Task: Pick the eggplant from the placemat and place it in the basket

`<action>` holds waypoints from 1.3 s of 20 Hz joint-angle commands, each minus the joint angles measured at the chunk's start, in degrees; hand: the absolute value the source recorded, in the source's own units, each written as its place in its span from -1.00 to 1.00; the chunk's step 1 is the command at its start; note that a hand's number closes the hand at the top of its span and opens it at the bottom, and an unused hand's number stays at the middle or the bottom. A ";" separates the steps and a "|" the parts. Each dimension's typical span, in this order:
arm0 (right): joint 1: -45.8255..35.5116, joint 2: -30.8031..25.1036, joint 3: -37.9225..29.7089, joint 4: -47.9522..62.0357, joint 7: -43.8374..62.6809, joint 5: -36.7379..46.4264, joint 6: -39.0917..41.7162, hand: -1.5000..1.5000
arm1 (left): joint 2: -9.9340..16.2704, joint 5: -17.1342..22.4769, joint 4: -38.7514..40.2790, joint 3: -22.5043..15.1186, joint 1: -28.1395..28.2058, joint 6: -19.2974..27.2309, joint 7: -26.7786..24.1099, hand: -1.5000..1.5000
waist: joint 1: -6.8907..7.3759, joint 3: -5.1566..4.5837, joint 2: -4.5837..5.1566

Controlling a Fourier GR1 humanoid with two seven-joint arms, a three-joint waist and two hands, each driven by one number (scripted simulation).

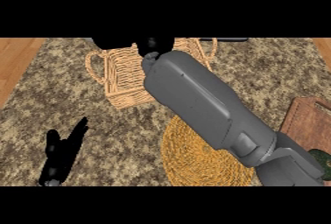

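A tan wicker basket with loop handles stands at the back of the counter. My right forearm reaches diagonally from the lower right over it, and the black right hand is above the basket's far rim, partly cut off by the view's top edge. The eggplant shows nowhere. No eggplant lies on the visible part of the round yellow woven placemat, which the forearm partly covers. My left hand rests open at the lower left, fingers up.
The counter top is speckled stone, with wooden floor beyond its left and right edges. A brown wooden board lies at the right edge, with a dark green thing on its near end.
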 commanded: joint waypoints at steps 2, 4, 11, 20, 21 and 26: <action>1.69 0.07 -0.61 4.70 -8.59 -4.71 -2.10 1.00 | 0.88 0.76 0.43 0.32 0.15 -1.25 4.36 0.00 | 0.10 -0.44 0.26; -1.70 0.07 1.55 13.26 1.16 3.24 -3.52 1.00 | -0.21 0.88 0.43 0.67 0.09 0.09 4.19 0.00 | -1.14 -0.50 -0.13; -0.55 -0.48 2.50 17.36 -8.39 4.50 4.76 -1.00 | 0.66 1.72 0.50 1.82 2.72 -1.86 1.47 0.00 | -1.25 -0.43 -0.05; 1.33 -1.55 -3.76 12.02 -10.45 4.75 -0.60 -1.00 | 0.62 1.13 2.82 3.35 2.75 -1.55 0.69 0.00 | -2.89 -0.40 -0.62; 0.74 -2.73 -4.76 10.41 -9.99 4.31 0.11 -1.00 | 0.68 1.84 2.39 3.69 0.88 -1.82 2.05 0.00 | -3.12 -0.40 -0.67; 5.93 -6.97 -6.13 2.83 -5.84 4.29 0.00 -1.00 | -0.78 0.21 5.93 3.41 1.51 -0.67 -1.28 0.00 | -4.46 -0.41 -1.07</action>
